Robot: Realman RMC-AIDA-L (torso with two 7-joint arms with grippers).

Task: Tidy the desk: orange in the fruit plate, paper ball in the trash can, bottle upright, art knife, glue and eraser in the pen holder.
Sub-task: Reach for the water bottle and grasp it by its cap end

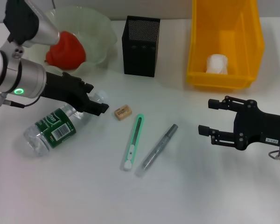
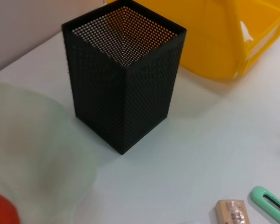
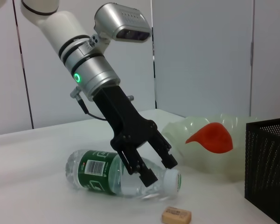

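bottle lies flat, neck between left gripper fingers

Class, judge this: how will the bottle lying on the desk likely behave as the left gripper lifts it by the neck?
The bottle looks empty, so probably light. Lying on its round side, it may roll if nudged. Its smooth plastic could slip between the left gripper's narrow fingers.

bottle neck hidden by left gripper | orange partly behind arm | pen holder cut off
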